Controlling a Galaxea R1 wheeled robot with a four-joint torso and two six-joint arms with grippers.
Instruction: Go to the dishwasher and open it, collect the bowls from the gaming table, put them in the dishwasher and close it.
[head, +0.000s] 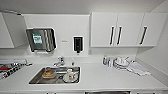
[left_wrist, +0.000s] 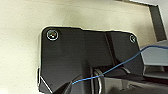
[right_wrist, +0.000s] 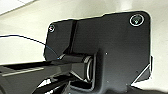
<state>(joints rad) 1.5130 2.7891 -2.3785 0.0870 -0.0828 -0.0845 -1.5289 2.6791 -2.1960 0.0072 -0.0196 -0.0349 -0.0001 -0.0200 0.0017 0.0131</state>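
The robot faces the counter (head: 105, 77), sink (head: 55, 75) at 7 o'clock, with the dishwasher (head: 107, 92), a dark strip, at 6 o'clock, probably lining up; jaw state cannot be told.

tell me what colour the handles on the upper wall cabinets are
Black: the long vertical bar handles stand out against the flat white wall cabinet doors, best seen in the head view.
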